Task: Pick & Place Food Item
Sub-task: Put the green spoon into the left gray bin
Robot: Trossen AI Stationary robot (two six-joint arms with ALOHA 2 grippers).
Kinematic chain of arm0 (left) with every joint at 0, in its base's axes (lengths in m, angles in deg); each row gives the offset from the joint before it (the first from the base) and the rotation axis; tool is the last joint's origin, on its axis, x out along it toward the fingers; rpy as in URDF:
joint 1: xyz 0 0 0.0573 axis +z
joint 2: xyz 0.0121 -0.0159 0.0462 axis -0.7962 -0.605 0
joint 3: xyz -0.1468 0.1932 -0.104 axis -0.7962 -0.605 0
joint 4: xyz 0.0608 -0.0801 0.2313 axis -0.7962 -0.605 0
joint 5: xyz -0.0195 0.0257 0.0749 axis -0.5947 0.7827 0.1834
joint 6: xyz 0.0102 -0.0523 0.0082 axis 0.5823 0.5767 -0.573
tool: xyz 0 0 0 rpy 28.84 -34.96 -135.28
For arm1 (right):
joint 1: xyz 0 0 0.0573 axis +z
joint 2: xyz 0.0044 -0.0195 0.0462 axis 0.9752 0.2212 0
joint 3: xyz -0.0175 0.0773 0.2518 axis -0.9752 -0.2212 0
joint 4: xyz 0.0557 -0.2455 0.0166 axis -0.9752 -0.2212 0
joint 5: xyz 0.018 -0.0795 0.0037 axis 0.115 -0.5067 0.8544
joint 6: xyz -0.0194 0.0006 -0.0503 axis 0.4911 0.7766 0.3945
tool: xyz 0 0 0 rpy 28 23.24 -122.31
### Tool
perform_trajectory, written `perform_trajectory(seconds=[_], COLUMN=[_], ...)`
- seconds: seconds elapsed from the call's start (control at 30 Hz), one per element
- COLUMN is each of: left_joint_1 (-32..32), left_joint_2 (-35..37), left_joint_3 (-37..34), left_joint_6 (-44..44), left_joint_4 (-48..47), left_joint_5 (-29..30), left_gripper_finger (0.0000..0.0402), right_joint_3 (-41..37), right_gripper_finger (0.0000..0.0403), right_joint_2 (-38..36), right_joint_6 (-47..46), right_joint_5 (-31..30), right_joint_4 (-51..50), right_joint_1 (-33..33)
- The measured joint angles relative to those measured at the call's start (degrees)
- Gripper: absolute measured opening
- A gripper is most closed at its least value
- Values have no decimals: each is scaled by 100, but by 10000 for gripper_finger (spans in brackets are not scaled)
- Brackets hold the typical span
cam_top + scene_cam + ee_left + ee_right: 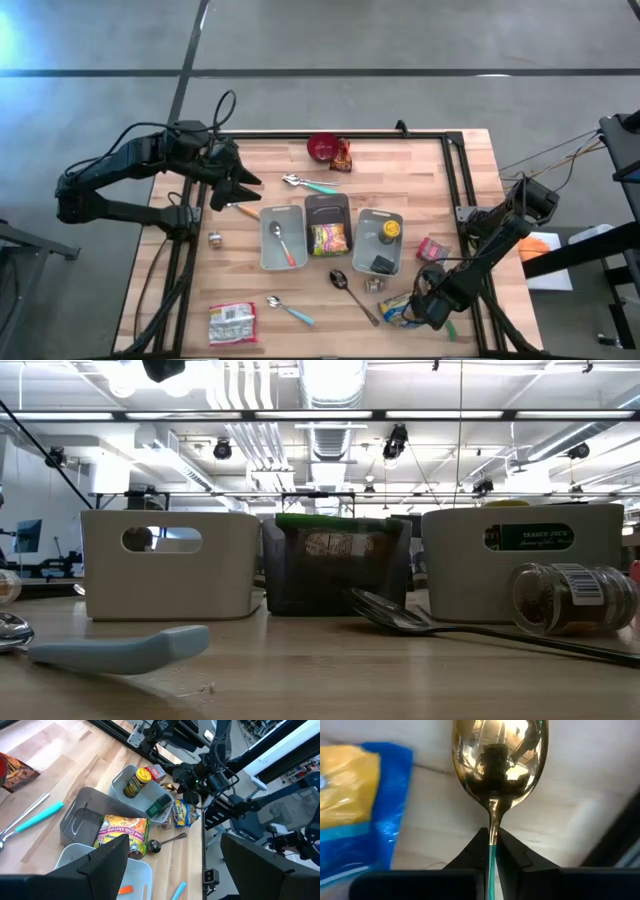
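Observation:
My right gripper (433,312) stands at the table's near right corner, pointing steeply down, shut on a spoon with a shiny bowl (500,755) and a teal handle (450,328). Just beside it on the wood lies a blue and yellow food packet (396,308), also in the right wrist view (355,805), touched by nothing. My left gripper (240,185) hangs open above the table's far left; its two fingers frame the left wrist view (182,870). Neither gripper shows in the low view. My right gripper pinches the spoon between its two fingertips (476,851) at the top of the teal handle (492,855), just behind the metal neck. The fingers come from above. The bowl sticks out ahead of them, hollow side up, over the wood; whether it is lifted I cannot tell.
Three bins stand in a row mid-table: white (282,238), dark (327,208) with a shrimp noodle packet, grey (378,242) with a yellow-lidded jar. Around them lie spoons (352,292), a small jar (570,598), a red and white packet (232,323), a pink packet (432,248) and a red bowl (322,148).

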Motion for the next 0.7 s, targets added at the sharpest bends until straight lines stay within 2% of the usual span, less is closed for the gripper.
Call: perform_trajectory(seconds=[0.1, 0.27, 0.4, 0.5, 0.63, 0.7], left_joint_1=[0, 2, 1, -4, -73, -160], left_joint_2=[0, -11, -107, -237, -503, -632], left_joint_3=[0, 0, 0, 0, 0, 0], left_joint_6=[0, 212, 465, 532, 560, 567], left_joint_4=[1, 3, 44, 212, 639, 861], left_joint_5=[2, 122, 153, 194, 197, 194], left_gripper_finger=[316, 316, 316, 316, 316, 316], right_joint_3=[215, 792, 1421, 1943, 2589, 2893], right_gripper_finger=[14, 13, 12, 12, 11, 11], right_joint_2=[-146, -439, -662, -745, -753, -752], right_joint_6=[-11, 17, 213, 500, 1343, 1903], right_joint_5=[-83, -827, -1953, -3022, -4542, -4985], right_joint_4=[-341, -1295, -2139, -2751, -2929, -2896], right_joint_1=[-2, -19, -72, -231, -673, -1002])
